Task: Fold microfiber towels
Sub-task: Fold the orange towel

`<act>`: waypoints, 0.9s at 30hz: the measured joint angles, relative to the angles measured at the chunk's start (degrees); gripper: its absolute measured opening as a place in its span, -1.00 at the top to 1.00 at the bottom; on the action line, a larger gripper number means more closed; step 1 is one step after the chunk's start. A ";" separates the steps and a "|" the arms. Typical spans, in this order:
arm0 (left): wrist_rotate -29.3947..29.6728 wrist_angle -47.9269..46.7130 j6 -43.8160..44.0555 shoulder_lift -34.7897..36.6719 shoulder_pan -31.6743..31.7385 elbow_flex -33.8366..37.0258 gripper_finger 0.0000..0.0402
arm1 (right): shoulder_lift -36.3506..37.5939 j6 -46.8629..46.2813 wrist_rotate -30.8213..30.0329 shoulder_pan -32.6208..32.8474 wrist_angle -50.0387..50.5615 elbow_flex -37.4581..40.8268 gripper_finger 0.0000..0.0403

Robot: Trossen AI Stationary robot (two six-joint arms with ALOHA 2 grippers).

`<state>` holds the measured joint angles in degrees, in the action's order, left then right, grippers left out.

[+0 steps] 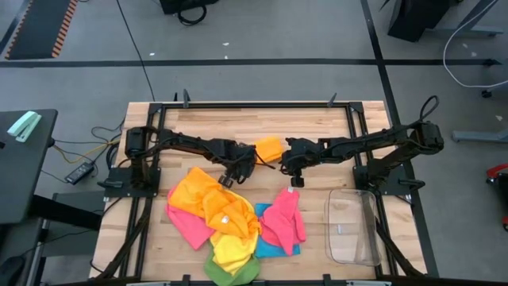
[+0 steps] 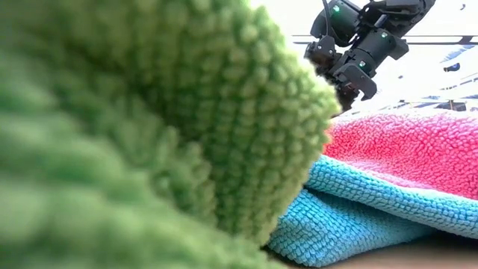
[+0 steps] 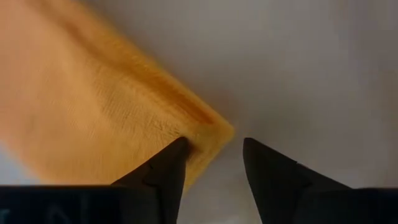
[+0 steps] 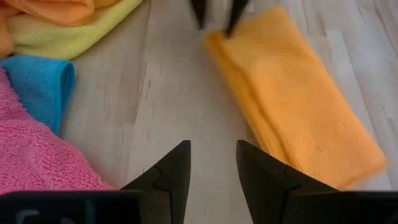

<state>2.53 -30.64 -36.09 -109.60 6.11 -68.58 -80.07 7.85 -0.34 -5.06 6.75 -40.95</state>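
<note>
As the folded orange towel [image 1: 270,148] lay flat on the bench [image 1: 333,127] between the two arms, it was judged light, soft and limp: a cloth that would sag and unfold if lifted by one layer only. Its pile looked grippy rather than slippery, and nothing about it was fragile. A sound hold would be at a corner or along the folded edge, pinching all layers together.

The left hand [image 3: 214,152] stood at the towel's corner with its fingers spread; one fingertip [image 3: 171,158] touched or overlapped the corner, the other sat just clear on bare bench. It pinched nothing. In the high view this hand [image 1: 230,176] sat at about 8 o'clock from the towel, close beside it.

The right hand [image 4: 211,155] hovered over bare bench with fingers parted and empty, the towel [image 4: 298,99] lying just beyond its tips. From above it [image 1: 295,176] sat near the towel at about 4 o'clock.

The unfolded towels formed a loose heap [image 1: 230,226] at 6 o'clock from the folded one, close to both hands: orange, yellow, pink, blue and green, overlapping. A clear bin [image 1: 353,226] stood at 3 o'clock of the heap.
</note>
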 joint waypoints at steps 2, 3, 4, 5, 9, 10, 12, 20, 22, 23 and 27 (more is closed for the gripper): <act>-3.99 0.26 2.28 0.00 -0.02 0.00 0.22 | 0.00 0.03 0.00 0.00 -0.36 0.00 0.32; -5.03 0.46 3.18 0.00 -0.01 0.00 0.24 | 0.00 0.05 0.00 0.00 -0.56 0.00 0.32; -5.67 0.74 4.10 0.00 0.01 0.00 0.26 | 0.00 0.05 0.00 0.00 -0.65 0.00 0.32; -5.88 1.34 4.53 0.00 0.02 0.00 0.28 | 0.00 0.05 0.00 0.00 -0.68 0.00 0.32; -6.25 5.23 7.02 0.66 -0.21 -0.89 0.36 | 0.00 -0.21 0.00 0.00 -0.64 0.00 0.32; -6.26 5.20 7.21 0.92 -0.22 -1.50 0.38 | 0.00 -0.21 0.00 0.00 -0.60 0.00 0.32; -6.34 4.24 6.76 1.51 -0.26 -2.81 0.42 | 0.00 -0.21 0.01 0.00 -0.50 0.00 0.32; -1.77 -0.26 -3.52 2.65 -0.45 -4.87 0.45 | -0.02 -0.35 0.00 0.00 -0.36 0.00 0.32; 1.29 -1.12 -6.94 2.49 -1.40 -4.39 0.37 | -0.02 -0.40 -0.01 0.10 -0.58 0.00 0.32; 3.21 -1.40 -8.46 2.38 -1.98 -3.97 0.31 | -0.02 -0.58 0.00 0.24 -0.70 0.00 0.32; 8.74 -1.27 -13.33 2.34 -3.74 -2.82 0.04 | -0.02 -0.41 0.02 0.83 -0.59 0.00 0.32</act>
<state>11.26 -31.91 -49.42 -107.26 2.37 -71.40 -80.09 7.44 -0.32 -4.23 6.16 -40.95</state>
